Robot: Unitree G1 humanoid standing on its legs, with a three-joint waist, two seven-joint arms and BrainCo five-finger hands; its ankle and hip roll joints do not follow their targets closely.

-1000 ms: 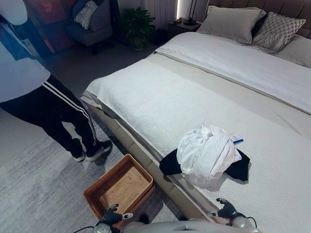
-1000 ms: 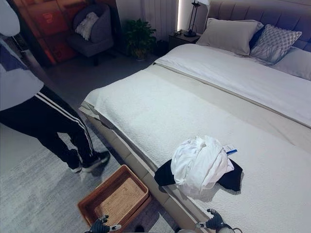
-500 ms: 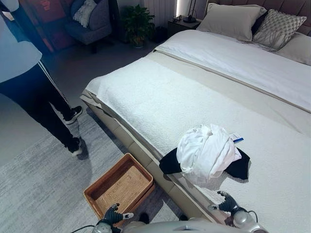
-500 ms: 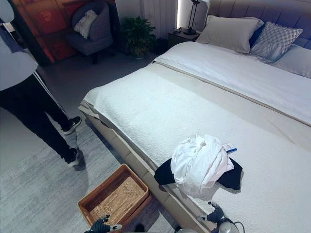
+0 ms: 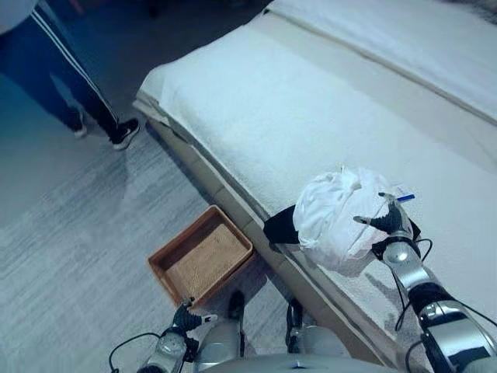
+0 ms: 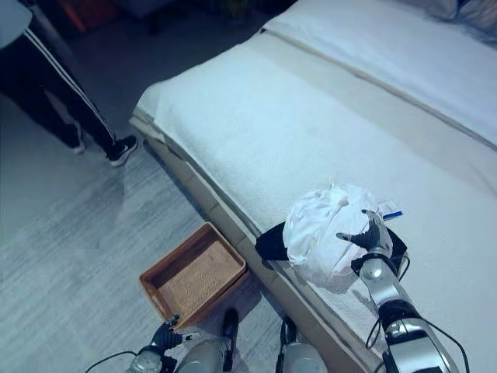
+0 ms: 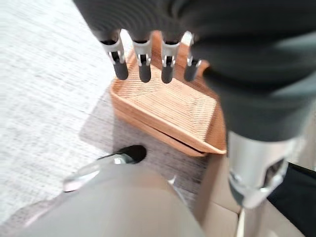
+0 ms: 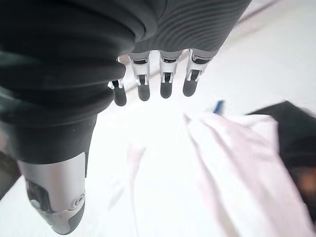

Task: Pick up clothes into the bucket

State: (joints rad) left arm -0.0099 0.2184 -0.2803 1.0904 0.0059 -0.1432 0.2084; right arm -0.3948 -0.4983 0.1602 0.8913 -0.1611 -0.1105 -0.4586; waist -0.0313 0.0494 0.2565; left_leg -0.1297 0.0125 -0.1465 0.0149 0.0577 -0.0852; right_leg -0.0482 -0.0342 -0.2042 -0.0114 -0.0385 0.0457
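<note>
Right wrist view: the right hand (image 8: 158, 79) hovers open over the white clothes (image 5: 335, 217); close deep into the bundle. Left hand (image 7: 148, 61), relaxed, hangs beside the basket (image 5: 200, 265).

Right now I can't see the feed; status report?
Right hand open over white clothes on bed. Left hand open, low by basket. Person stands beyond basket.
</note>
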